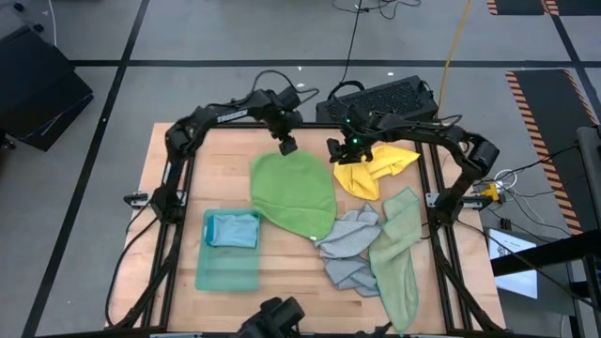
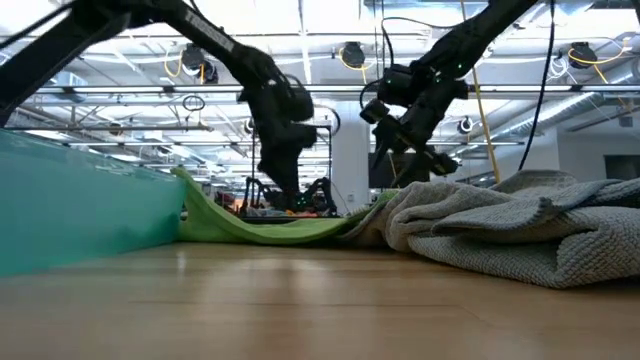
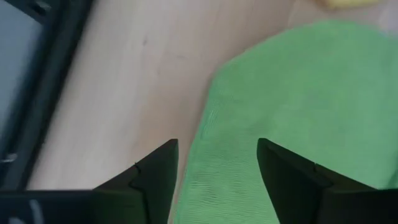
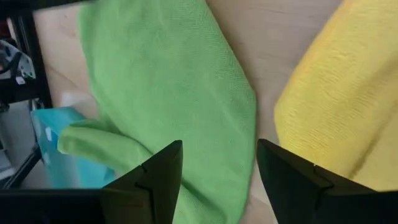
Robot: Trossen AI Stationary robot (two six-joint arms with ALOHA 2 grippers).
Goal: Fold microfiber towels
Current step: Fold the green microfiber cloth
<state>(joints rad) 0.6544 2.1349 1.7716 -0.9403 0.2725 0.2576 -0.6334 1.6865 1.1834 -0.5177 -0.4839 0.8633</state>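
Bright, even overhead light; soft blur in wrist views.

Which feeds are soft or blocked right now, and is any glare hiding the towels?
Low view: the teal bin is a blurred mass up close and the grey towel blocks the right side; bright ceiling lights sit behind both arms. Left wrist view: the bright green towel is soft. Right wrist view: sharp enough to show the weave. High view: even light, no glare on the table.

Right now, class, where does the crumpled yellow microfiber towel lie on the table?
In the high view the crumpled yellow microfiber towel lies at the table's far right, beside the spread bright green towel and just beyond the pale sage towel.
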